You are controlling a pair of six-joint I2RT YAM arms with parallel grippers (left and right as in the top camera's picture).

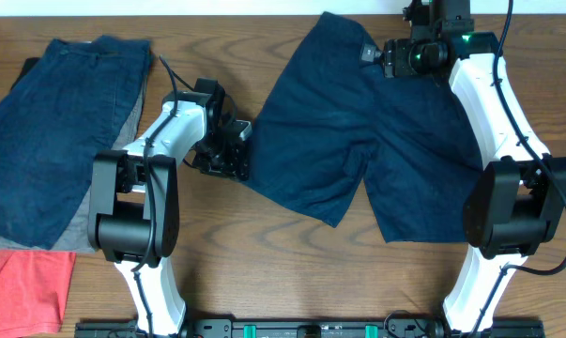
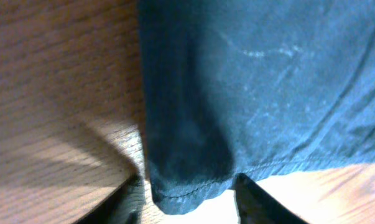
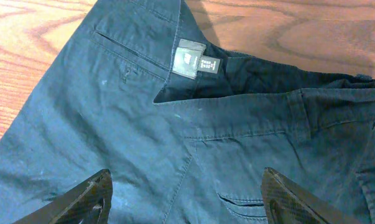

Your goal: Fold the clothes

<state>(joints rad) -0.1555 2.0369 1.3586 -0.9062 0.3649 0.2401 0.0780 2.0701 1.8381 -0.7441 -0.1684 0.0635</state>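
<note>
Navy shorts (image 1: 376,131) flat on table (image 1: 264,244); left jaws open astride hem corner (image 2: 181,198), right jaws open over waistband (image 3: 318,99).

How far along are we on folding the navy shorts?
Done: nothing; the navy shorts lie spread out, unfolded. In hand: the left gripper straddles a corner of the leg hem, open; the right gripper hangs open by the waistband. Left: grip and every fold.

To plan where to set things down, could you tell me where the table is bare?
Bare wood: between the left arm and right arm, near side of the navy shorts; and at the far edge between those and the denim shorts. The left side is crowded, coral garment included.
</note>
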